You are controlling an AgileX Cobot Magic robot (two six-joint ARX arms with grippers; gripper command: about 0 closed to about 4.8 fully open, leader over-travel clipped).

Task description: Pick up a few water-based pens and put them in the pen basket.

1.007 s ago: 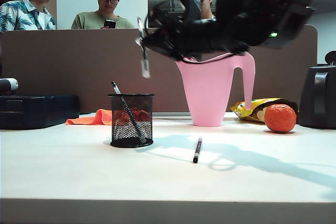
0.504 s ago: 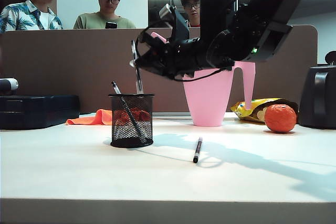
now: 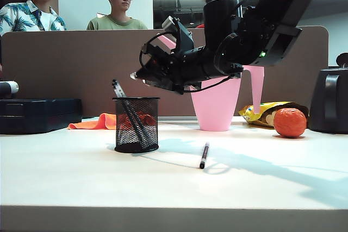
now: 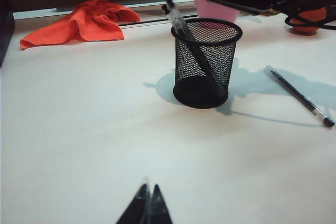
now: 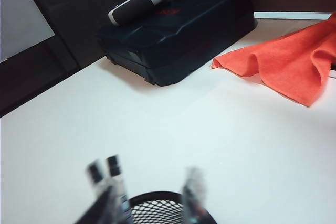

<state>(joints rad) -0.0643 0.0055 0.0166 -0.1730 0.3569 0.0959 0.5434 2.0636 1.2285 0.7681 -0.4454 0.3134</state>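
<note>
Nearest the exterior camera, one water-based pen point(image 3: 204, 155) lies flat on the white worktop point(image 3: 81, 183), just beside the pen basket point(image 3: 136, 125) on the side toward the pink watering can point(image 3: 217, 101), touching nothing. The left end effector point(image 4: 147, 211) hangs low over bare worktop on the near side of the basket, well apart from it, its tips together and empty.

The black mesh pen basket stands upright and holds two pens point(image 3: 126, 110), both leaning with their tops poking past the rim on the side away from the watering can. The right end effector point(image 3: 142, 74) hovers just above the basket's rim; its fingers look apart in the wrist view, though they are blurred, and nothing is seen between them.

Beyond the basket lie an orange cloth point(image 3: 99, 121), a dark case point(image 3: 38, 114), the watering can, a snack bag point(image 3: 266, 111) and an orange ball point(image 3: 290, 122).

The likely trouble is the right arm leaving the basket. Its fingers sit close to the mesh rim and to the leaning pen tops, so a sideways move could clip either and tip the light basket, spilling both pens. Reaching for the last pen, a low approach could roll it away rather than trap it.
</note>
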